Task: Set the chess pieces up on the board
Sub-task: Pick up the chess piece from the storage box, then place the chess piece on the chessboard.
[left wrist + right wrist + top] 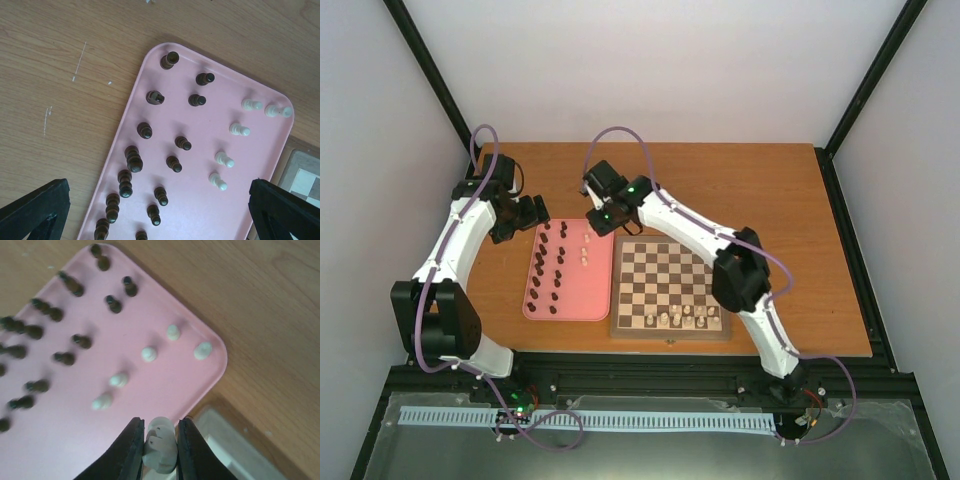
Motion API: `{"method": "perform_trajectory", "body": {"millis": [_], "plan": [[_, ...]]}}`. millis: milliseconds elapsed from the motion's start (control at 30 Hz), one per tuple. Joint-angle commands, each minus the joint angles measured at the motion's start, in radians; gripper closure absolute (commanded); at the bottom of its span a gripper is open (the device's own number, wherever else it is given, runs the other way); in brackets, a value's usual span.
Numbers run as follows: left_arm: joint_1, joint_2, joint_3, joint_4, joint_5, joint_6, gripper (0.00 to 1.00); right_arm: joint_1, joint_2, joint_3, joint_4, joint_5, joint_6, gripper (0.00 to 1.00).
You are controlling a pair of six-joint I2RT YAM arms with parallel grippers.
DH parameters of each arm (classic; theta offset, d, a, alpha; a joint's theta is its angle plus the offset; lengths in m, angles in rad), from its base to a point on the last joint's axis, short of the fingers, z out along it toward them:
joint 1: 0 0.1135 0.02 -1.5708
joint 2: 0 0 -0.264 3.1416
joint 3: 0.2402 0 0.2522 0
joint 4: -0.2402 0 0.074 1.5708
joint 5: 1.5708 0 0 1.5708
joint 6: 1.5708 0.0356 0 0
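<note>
The chessboard [670, 285] lies at the table's front, with several cream pieces [680, 318] on its near rows. A pink tray [595, 300] to its left holds several dark pieces [548, 270] and several cream pieces [585, 250]. My right gripper [608, 222] is above the tray's far right corner, shut on a cream piece [160, 445] held over the tray's edge [220, 360]. My left gripper [530, 212] is open and empty over the tray's far left corner; its fingertips [35, 207] frame the dark pieces [134, 160] and cream pieces [225, 160].
A corner of the board [302, 175] shows at the right of the left wrist view, and the board [235, 445] also shows under the right fingers. Bare wooden table [750, 190] stretches behind and to the right of the board.
</note>
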Motion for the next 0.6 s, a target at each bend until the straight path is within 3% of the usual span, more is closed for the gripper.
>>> {"method": "perform_trajectory", "body": {"millis": [0,300,567], "plan": [[-0.003,-0.007,0.028,0.010,-0.014,0.003,0.00,0.058,-0.187,-0.172,0.010,0.010,0.003,0.90],[-0.003,-0.012,0.036,0.006,-0.027,0.005,0.00,0.153,-0.516,-0.688,0.109,0.048,0.102,0.89],[-0.003,-0.020,0.017,0.010,-0.039,0.007,0.00,0.229,-0.637,-0.906,0.162,0.082,0.168,0.89]]}}
